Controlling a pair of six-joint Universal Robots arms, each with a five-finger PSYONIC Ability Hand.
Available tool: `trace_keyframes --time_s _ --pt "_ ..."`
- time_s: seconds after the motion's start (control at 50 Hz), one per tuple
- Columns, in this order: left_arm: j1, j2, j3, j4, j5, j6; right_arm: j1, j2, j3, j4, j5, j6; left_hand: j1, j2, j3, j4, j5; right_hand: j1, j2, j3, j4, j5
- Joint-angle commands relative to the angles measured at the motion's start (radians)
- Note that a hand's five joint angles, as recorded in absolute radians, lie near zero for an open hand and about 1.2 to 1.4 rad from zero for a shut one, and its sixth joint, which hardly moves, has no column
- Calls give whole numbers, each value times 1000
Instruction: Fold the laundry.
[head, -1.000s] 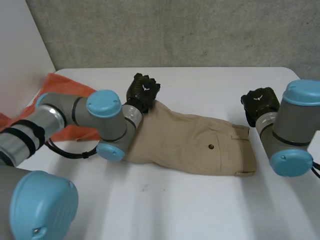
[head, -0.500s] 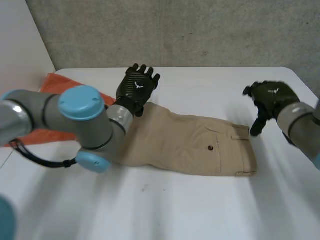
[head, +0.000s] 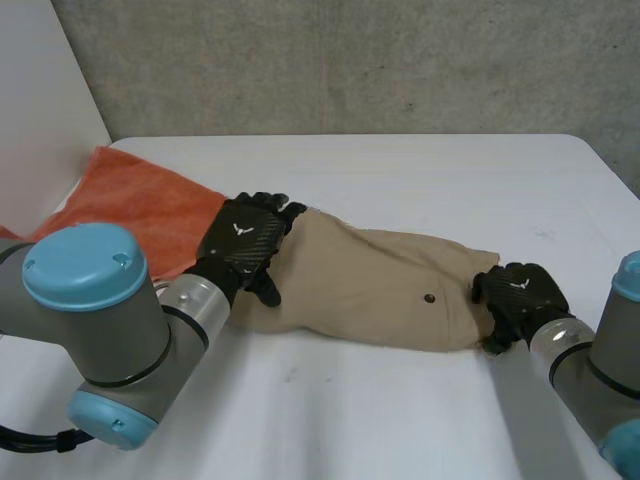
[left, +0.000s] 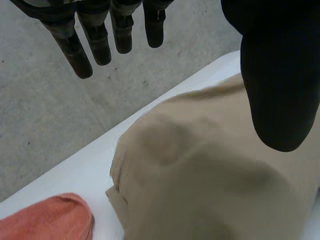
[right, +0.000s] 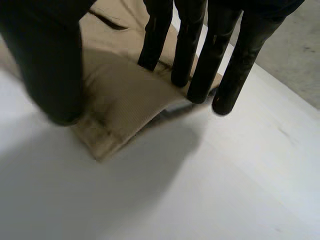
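- Robot's left hand (head: 245, 245) hovers wide open over the leg end of the khaki shorts (head: 380, 285). Its fingers (left: 100, 40) are straight and clear of the cloth, and its thumb hangs above the fabric, gripping nothing.
- Over to the right hand (head: 520, 298), which sits at the waistband end. Its fingers (right: 190, 55) are straight and rest on the far edge, with its thumb (right: 47, 65) on the near side. The waistband corner (right: 107, 137) lies in the gap between them and is caught there, so I call this hand holding.
- Between the two hands the shorts lie lengthwise across the white table (head: 400, 420), mostly flat, pocket button (head: 428, 297) facing up.
- I expect this cloth to handle light and limp. It looks like a woven cotton with some body, so it should crease well, but it will sag and slide on the smooth tabletop if I drag it.
- The waistband looks like the thickest, stiffest part, with seams stacked up, so that's my best hold on the right side. On the left I'd pinch the hem through both layers so they don't slip apart.
- Further out, an orange cloth (head: 130, 200) lies just beside the leg end at the table's left edge. I reckon a careless grab could catch it.
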Motion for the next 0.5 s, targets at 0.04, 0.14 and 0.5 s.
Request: trace_keyframes --time_s 0.04,0.14,0.5 --pt "16 -9 -1 0 -3 5 -15 9 1 -41 37 -55 -7 -22 -29 -21 -44 756 599 603 605 653" --pt "15 10 -2 -1 -4 5 -53 -106 1 -27 29 -61 -7 -22 -29 -21 -44 756 599 603 605 653" --pt "45 111 -65 -3 -4 5 15 -209 -214 90 9 -476 -15 -31 -38 -29 -53 756 599 603 605 653"
